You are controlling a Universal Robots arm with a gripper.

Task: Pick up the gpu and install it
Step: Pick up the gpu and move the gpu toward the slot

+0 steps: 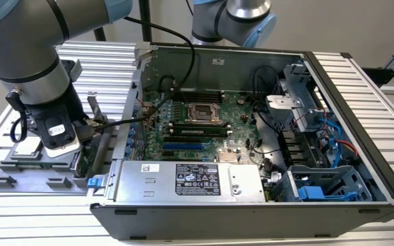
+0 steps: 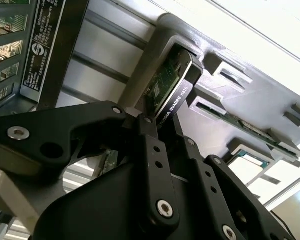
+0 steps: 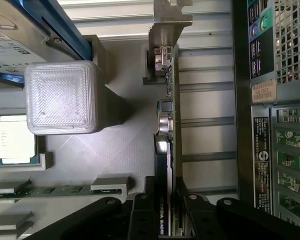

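The gpu (image 3: 168, 120) stands on edge in a slot of the grey fixture tray (image 3: 125, 150), green board and black cooler side by side, its silver bracket (image 3: 171, 20) at the far end. My gripper (image 3: 166, 202) is shut on the card's middle, one black finger on each face. In the second wrist view the fingers (image 2: 151, 145) clamp the middle of the gpu (image 2: 172, 85). In the exterior view the gripper (image 1: 80, 139) hangs over the tray at the exterior view's left, just outside the open computer case (image 1: 361, 154), with the gpu (image 1: 100, 147) beside the case wall.
The tray also holds a processor chip (image 3: 15, 142), a narrow memory stick (image 3: 55, 190), a hard drive with blue rails (image 3: 45, 25) and a translucent white block (image 3: 62, 97). Inside the case lie the motherboard (image 1: 197, 128) with a blue slot (image 1: 183, 146) and the power supply (image 1: 190, 182).
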